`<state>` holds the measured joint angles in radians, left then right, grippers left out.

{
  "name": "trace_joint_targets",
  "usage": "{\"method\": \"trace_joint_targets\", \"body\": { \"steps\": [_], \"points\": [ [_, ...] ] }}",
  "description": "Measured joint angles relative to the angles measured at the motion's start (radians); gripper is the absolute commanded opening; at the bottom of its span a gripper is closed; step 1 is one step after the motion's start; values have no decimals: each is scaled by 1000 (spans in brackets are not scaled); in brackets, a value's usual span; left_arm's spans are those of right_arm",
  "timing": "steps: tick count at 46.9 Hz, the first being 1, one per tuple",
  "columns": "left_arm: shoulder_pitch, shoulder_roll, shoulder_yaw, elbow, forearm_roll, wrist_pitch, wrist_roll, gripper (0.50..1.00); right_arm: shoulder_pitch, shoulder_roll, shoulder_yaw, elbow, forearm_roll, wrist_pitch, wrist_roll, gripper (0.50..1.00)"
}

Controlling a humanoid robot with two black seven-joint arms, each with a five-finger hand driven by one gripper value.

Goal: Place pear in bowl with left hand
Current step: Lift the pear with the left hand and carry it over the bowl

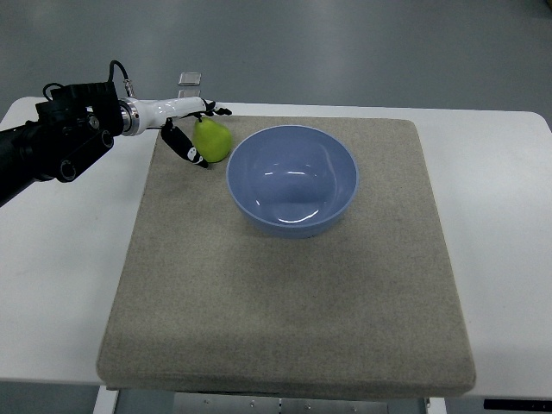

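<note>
Pear [212,139], yellow-green and smooth-skinned, stands at the far left part of the grey-beige felt mat [285,293], just left of the pale blue round plastic bowl [292,179]. Pear and bowl rim look almost touching; I cannot tell whether a gap remains. Pear is outside the bowl.

My left hand [185,129] comes in from the left edge, black forearm first, then a white wrist section and black fingers [184,145]. The fingers are curled around the pear's left and far sides: one dark finger hangs down along its left flank, others cross at its top. Contact looks made, but the hand is still open around the pear. I cannot tell whether the pear is resting on the mat or lifted clear of it.

Bowl sits on the far half of the mat, slightly left of centre, upright, with only light reflections inside. Mat lies on the white table [500,224]. A small clear block [191,79] stands on the table's far edge, beyond my wrist.
</note>
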<state>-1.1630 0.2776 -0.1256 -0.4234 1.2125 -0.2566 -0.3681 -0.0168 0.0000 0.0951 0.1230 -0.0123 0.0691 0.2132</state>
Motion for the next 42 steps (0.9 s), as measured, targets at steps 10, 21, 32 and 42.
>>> {"method": "trace_joint_targets", "body": {
  "steps": [10, 21, 32, 42],
  "points": [
    [0, 0, 24, 0, 1, 4, 1, 624, 0, 0, 0, 0, 0, 0, 0, 926],
    [-1, -1, 27, -2, 1, 4, 1, 500, 0, 0, 0, 0, 0, 0, 0, 926],
    [-25, 14, 32, -2, -3, 3, 0, 500, 0, 0, 0, 0, 0, 0, 0, 926],
    [-62, 36, 16, -31, -28, 3, -4, 500, 0, 0, 0, 0, 0, 0, 0, 926]
  ]
}}
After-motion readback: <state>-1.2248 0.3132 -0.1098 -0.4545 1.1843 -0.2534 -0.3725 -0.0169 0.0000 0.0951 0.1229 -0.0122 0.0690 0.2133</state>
